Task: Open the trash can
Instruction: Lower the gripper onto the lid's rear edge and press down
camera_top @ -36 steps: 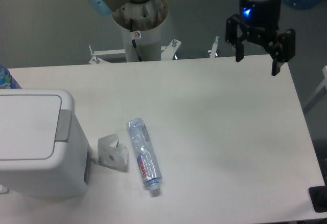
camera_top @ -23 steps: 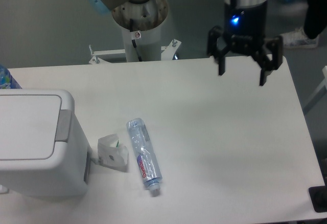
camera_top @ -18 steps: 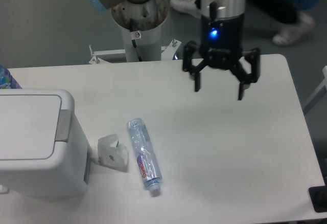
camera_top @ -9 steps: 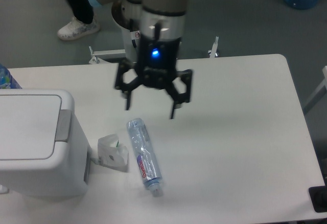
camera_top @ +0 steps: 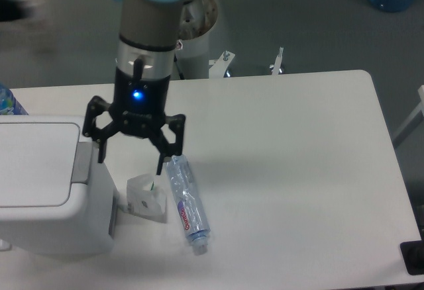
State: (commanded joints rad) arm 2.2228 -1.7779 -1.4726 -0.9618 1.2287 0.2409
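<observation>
A clear plastic water bottle (camera_top: 186, 203) lies on its side on the white bench (camera_top: 298, 171), its cap end toward the near edge. A label wraps its lower half, carrying red lettering that runs along the bottle; the letters are too small and blurred to read. Whether any water is inside cannot be told. Just to its left, nearly touching its upper end, a small white folded carton (camera_top: 146, 198) sits tilted, with a dark round spot on its face and a touch of green at its top corner; no writing can be made out on it.

The trash can (camera_top: 46, 187) stands at the left edge of the bench, partly cut off by the frame. Its flat rectangular lid lies down, closed, and a grey press tab sits at the lid's right side. The carton rests close against the can's right wall.

The gripper (camera_top: 130, 164) hangs from the arm above the gap between the can and the bottle, with a blue light glowing on its body. Its jaws are spread wide apart and hold nothing: the left-hand finger in view points down at the press tab, the other ends just above the bottle's upper end and the carton.

At the far left edge, behind the can, part of a blue-patterned object (camera_top: 9, 102) shows.
</observation>
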